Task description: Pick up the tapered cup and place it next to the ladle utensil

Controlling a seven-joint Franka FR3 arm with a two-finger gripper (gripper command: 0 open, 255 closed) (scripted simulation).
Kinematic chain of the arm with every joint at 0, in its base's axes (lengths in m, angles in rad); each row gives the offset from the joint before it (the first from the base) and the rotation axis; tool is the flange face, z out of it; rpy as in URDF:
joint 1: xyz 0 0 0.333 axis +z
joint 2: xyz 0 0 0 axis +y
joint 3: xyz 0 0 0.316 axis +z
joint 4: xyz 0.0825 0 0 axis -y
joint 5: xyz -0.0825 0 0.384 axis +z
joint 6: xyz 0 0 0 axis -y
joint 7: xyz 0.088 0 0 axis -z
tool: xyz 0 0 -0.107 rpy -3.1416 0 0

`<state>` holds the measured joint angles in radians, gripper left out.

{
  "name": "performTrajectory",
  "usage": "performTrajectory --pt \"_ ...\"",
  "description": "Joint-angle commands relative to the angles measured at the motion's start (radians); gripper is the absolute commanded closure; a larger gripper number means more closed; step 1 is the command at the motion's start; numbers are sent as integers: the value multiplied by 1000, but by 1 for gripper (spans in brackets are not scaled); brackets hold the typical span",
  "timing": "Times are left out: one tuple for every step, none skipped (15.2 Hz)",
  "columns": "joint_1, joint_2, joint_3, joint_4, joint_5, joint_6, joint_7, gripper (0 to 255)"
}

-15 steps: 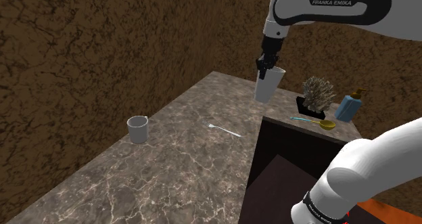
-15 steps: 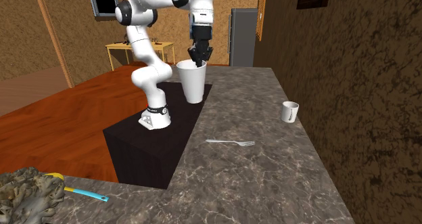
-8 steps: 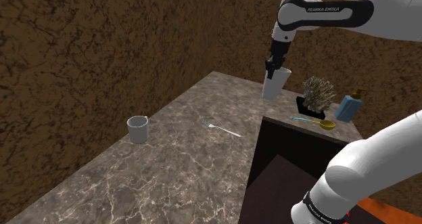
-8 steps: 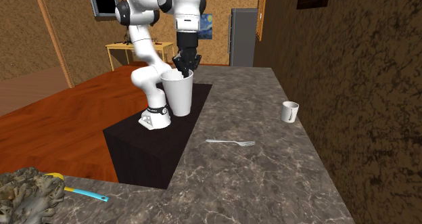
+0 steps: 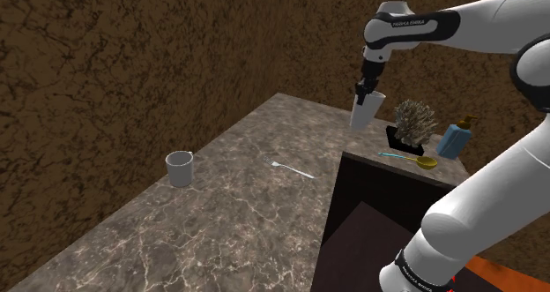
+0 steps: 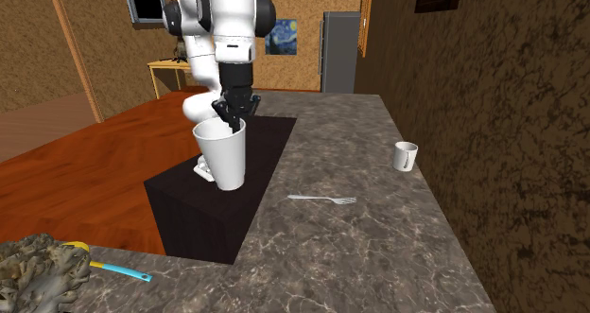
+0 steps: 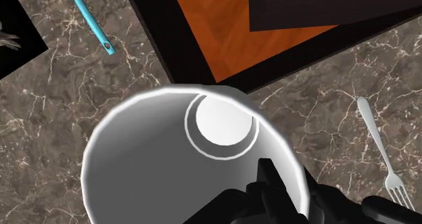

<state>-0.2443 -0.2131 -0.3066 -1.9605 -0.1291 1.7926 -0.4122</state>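
Jaws were nipped shut on the wall of the white tapered cup (image 6: 221,155) at its rim, one finger inside and one outside, so you carried it by one side only. It hung in the air, mouth up and leaning a little, above the edge where the marble table (image 5: 229,220) met the dark stand (image 6: 184,212), short of the ladle (image 5: 410,158) with its teal handle and gold bowl. That ladle lay just in front of a spiky plant (image 5: 408,124), with a blue soap dispenser (image 5: 455,140) beside it.

Your main risk was the grip: a one-sided pinch could have let the cup swing or slip under a sharp move, and a drop there might have sent it off the table edge. You also had little room at the goal. Coming in low could have knocked the plant or landed the base on the ladle's handle, and setting a leaning cup down could have tipped it. The fork (image 5: 293,169) and mug (image 5: 180,168) lay well apart.
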Motion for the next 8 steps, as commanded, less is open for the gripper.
performTrajectory --pt "-15 56 -34 49 13 11 -55 255" --pt "-23 81 -49 68 20 18 -80 255" --pt "-32 108 -64 89 29 25 -105 255" --pt "-41 136 -78 111 39 30 -131 255" --pt "-50 164 -92 134 51 35 -156 255" --pt "-60 194 -105 159 64 40 -182 255" --pt "-71 225 -117 185 77 43 -208 255" --pt "-82 256 -129 213 93 45 -234 255"
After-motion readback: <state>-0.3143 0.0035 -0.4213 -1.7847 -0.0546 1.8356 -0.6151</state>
